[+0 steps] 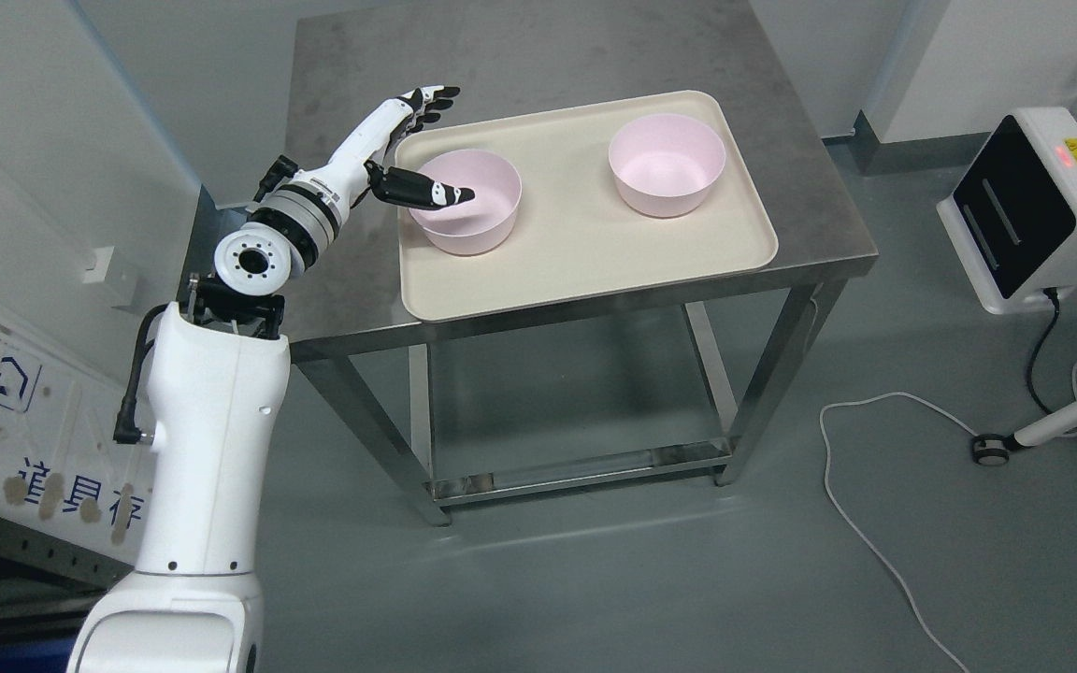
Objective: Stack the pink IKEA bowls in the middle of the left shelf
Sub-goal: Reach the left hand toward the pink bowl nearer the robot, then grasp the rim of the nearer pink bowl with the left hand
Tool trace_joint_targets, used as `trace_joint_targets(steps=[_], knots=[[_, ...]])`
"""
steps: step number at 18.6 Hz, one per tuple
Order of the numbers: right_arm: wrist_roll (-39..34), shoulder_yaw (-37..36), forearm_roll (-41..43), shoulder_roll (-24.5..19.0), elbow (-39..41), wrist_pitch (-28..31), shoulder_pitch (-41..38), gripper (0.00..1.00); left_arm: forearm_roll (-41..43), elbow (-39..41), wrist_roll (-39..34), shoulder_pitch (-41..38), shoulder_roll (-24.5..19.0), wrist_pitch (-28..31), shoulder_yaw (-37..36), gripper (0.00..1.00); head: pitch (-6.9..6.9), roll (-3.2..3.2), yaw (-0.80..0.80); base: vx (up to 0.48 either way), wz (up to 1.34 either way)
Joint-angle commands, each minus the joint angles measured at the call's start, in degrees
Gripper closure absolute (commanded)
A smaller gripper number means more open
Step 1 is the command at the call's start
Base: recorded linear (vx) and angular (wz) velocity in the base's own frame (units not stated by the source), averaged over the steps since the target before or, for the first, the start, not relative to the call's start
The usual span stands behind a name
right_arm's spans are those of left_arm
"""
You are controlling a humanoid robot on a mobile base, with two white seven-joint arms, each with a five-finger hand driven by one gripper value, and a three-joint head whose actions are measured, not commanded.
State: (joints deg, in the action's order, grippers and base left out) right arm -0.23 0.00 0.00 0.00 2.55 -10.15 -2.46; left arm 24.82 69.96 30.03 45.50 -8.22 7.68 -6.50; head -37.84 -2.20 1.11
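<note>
Currently the robot's left hand [412, 140] is open over the left edge of a beige tray [585, 262], thumb dipping inside the rim of the nearer pink bowl [466, 201] and fingers [426, 103] spread behind it, gripping nothing yet. That bowl sits near the tray's left edge; a second pink bowl [667, 164] stands well apart, toward the tray's right far corner. To take the bowl cleanly, the fingers probably need to come down outside the wall while the thumb presses from inside, pinching the rim before any lift, so the light bowl does not slide or tip. The tray covers much of a steel surface [351, 84] with an open frame below. Around it: grey floor, a white cable [861, 523], a white box-shaped unit [1034, 210] at right showing a red light. No right arm is visible, but a shelf is partly visible at lower left
</note>
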Motion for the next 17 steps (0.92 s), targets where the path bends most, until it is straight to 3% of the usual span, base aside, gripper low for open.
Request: trace_joint_targets(steps=[1,4,11,17], knots=[[0.0,-0.6,-0.4,1.0,0.0,0.0,0.0,0.00,4.6,-7.4,-0.1,2.2,-1.9,-0.9,-3.7,0.21,0.00,0.00,0.00,0.000,0.00],[0.0,-0.6,-0.4,1.0,0.1,0.0,0.0,0.00,4.7,-7.7,-0.1,3.8,-1.6,-1.0,-4.0,0.32,0.00,0.00,0.00,0.000,0.00],[0.0,-0.6,-0.4,1.0,0.0,0.0,0.0,0.00,10.2,-9.1,-0.4,4.4,-0.9,-2.2,-8.6,0.33,0.00,0.00,0.00,0.000,0.00],[0.0,-0.6,-0.4,1.0,0.0,0.0,0.0,0.00,13.8,-10.7,-0.6,4.5,1.9,-3.5,-9.1,0.44,0.00,0.00,0.00,0.000,0.00]])
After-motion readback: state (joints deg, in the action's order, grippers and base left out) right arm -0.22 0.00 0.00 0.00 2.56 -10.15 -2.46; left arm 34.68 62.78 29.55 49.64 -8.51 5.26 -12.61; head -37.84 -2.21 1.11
